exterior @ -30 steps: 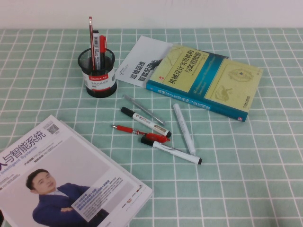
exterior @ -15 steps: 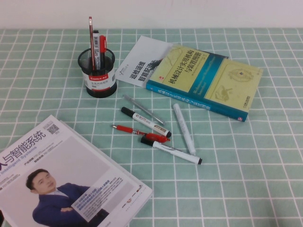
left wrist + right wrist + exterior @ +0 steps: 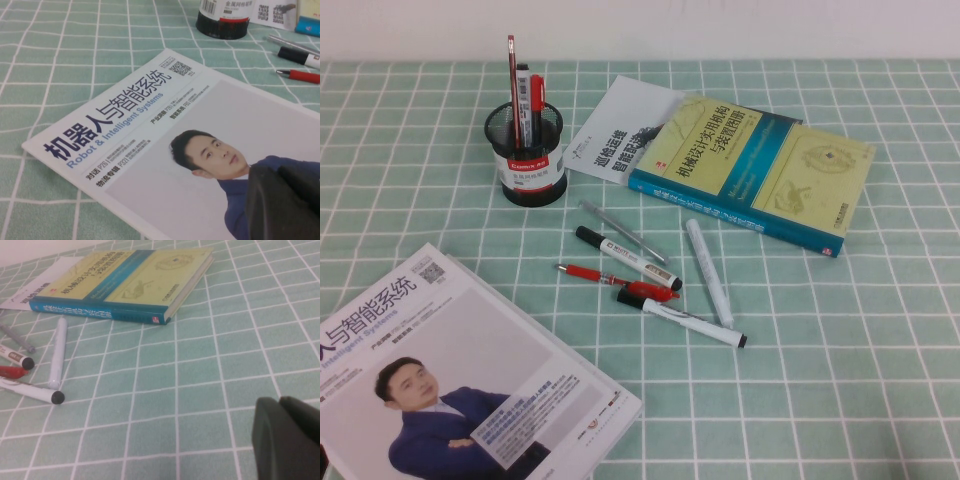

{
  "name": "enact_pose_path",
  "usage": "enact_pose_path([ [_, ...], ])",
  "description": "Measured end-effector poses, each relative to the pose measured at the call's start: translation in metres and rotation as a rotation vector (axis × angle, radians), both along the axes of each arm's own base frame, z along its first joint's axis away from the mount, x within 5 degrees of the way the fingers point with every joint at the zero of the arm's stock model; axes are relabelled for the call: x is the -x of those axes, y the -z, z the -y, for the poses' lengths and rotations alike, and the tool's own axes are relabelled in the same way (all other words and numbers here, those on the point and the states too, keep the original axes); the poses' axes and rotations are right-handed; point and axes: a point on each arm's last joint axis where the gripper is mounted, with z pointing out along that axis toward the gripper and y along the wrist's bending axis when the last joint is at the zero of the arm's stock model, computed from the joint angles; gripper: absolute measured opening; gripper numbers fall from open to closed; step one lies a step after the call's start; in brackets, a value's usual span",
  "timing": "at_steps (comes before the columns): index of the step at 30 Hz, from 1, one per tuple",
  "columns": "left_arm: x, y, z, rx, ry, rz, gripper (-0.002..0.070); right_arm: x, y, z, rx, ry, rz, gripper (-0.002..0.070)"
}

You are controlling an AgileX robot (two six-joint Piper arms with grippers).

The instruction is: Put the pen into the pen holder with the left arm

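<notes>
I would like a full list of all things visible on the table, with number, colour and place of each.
pen: 1, dark red-brown, standing in the pen holder
pen holder: 1, black mesh, far left
other pens in holder: 2, red and black
markers: 3, white, centre
red pen: 1, centre
grey pen: 1, centre
book: 1, yellow-blue, far right
booklet: 1, white, under book
magazine: 1, white, near left
left gripper: black, above magazine
right gripper: black, above cloth

black mesh pen holder (image 3: 526,150), green-white checked tablecloth (image 3: 840,340)
</notes>
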Motion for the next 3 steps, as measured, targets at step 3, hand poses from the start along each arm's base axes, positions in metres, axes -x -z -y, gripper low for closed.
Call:
enact_pose_path([
  [3, 0.0000, 0.0000, 0.0000, 0.000, 0.000, 0.000, -0.0002, 0.0000, 0.0000, 0.0000, 0.000, 0.000, 0.000, -0.0020],
])
